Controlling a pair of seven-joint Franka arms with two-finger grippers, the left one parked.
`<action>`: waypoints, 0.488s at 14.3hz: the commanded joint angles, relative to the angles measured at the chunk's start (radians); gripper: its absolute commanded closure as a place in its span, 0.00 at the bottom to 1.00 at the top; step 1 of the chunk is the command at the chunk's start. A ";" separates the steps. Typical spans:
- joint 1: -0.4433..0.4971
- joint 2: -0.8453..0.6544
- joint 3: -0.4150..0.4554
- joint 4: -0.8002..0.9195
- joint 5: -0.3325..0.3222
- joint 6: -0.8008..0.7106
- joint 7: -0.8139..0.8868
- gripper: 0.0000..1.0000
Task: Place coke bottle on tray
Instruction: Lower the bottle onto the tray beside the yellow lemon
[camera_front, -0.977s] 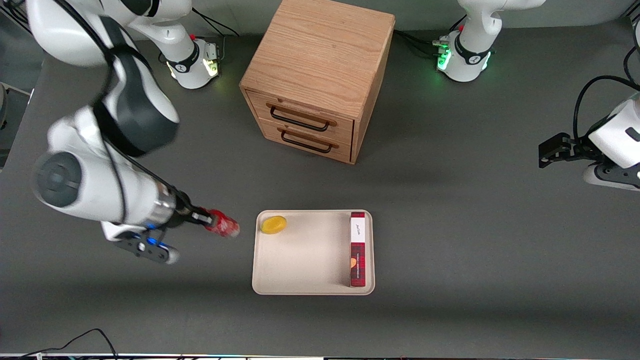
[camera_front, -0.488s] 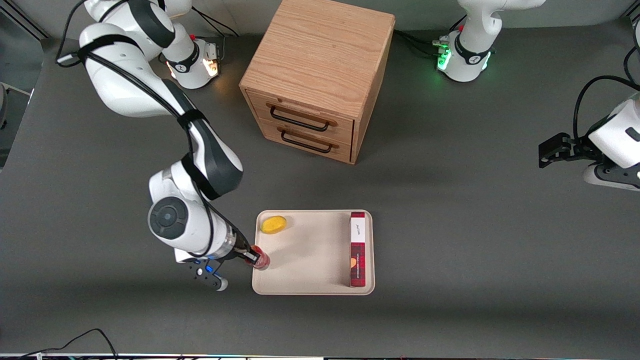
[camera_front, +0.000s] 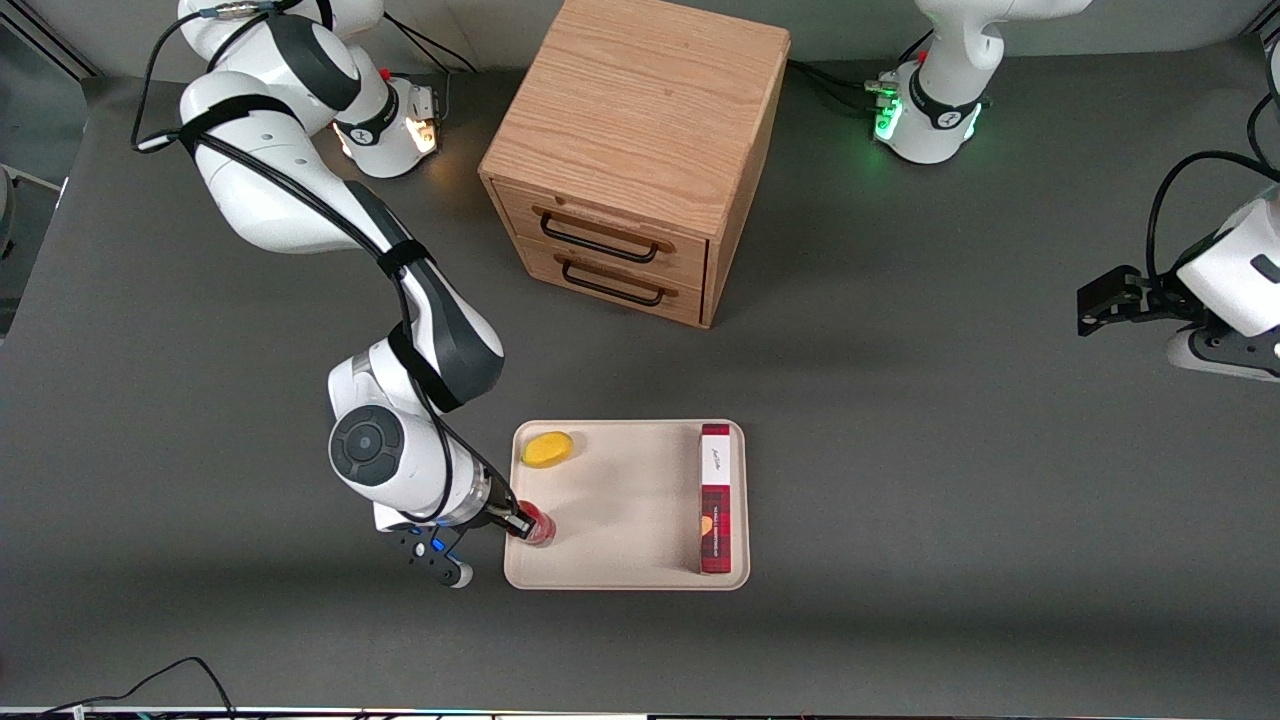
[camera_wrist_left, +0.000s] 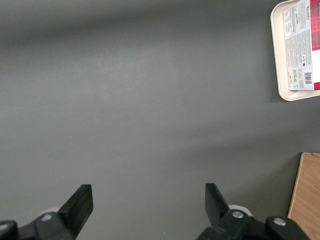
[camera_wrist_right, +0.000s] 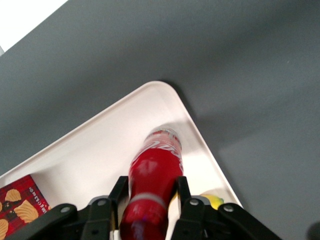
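My right gripper (camera_front: 527, 528) is opening around the coke bottle (camera_front: 538, 525), a small red bottle with a red cap and a clear base. It has the bottle over the tray's (camera_front: 620, 500) corner nearest the front camera, at the working arm's end. In the right wrist view the bottle (camera_wrist_right: 156, 170) sits between the two black fingers (camera_wrist_right: 118, 189), its clear base pointing down at the cream tray (camera_wrist_right: 90, 155). I cannot tell whether the base touches the tray.
On the tray lie a yellow lemon-like object (camera_front: 547, 449) and a long red plaid box (camera_front: 715, 497), which also shows in the right wrist view (camera_wrist_right: 20, 202). A wooden two-drawer cabinet (camera_front: 635, 150) stands farther from the front camera than the tray.
My right arm has swung from the working arm's end of the table toward the tray, carrying the bottle. The bottle has gone from outside the tray to over its near corner.
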 joint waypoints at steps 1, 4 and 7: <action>-0.006 -0.006 0.043 0.046 -0.044 -0.045 0.041 0.00; -0.028 -0.121 0.074 0.046 -0.044 -0.230 0.023 0.00; -0.115 -0.328 0.153 0.000 -0.036 -0.509 -0.167 0.00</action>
